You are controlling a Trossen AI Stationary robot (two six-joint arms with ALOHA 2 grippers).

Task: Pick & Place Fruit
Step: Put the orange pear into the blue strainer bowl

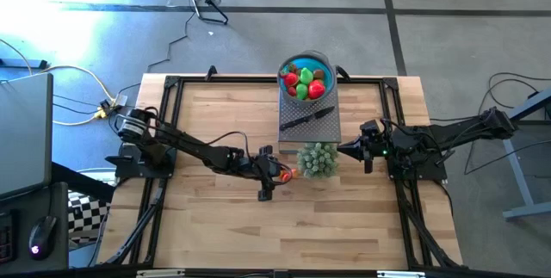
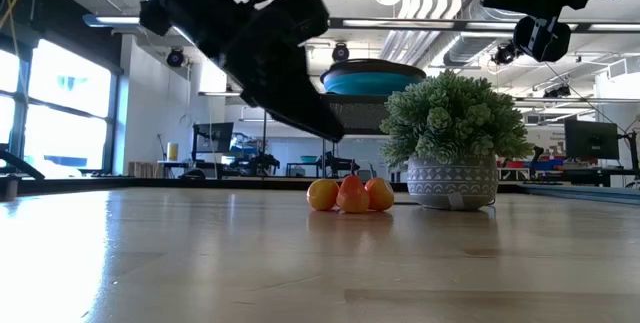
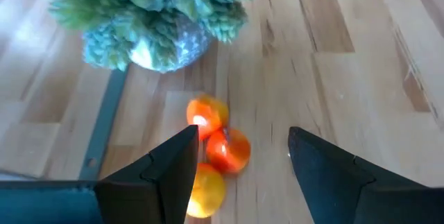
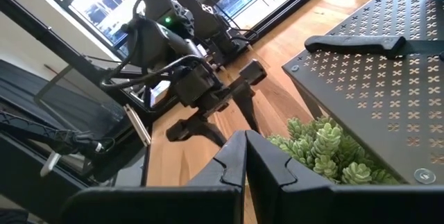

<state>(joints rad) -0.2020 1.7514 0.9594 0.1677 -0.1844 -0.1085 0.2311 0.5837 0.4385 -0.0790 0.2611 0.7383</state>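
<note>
The step in hand looks like the approach for a pick: the left gripper [image 1: 274, 175] hovers above the pale wooden tabletop [image 1: 215, 226] with its two dark fingers [image 3: 166, 172] spread apart and nothing between them. Just beyond the fingertips lies a tight cluster of three small round orange and orange-red toy fruits [image 3: 211, 151], touching one another on the tabletop just to the left of a small bushy pale green plant in a speckled grey pot [image 1: 318, 159]. In the left wrist view the cluster sits off-centre, close against one finger instead of in the middle of the gap, and in the low view the fingers hang clearly above the fruits [image 2: 350, 194], not around them.

The next move seems to call for a small sideways correction to centre one fruit, then a descent and a closing. With three fruits touching and the pot so near, singling one out may be awkward.

The remaining fruits, red and green, fill a round blue bowl [image 1: 306, 77] at the far side of the tabletop, on a perforated grey metal stand [image 1: 310, 127] that also carries a black-handled knife [image 1: 308, 119].

The right gripper [image 1: 349, 149] waits to the right of the plant, its fingers [image 4: 229, 161] closed on nothing.
</note>
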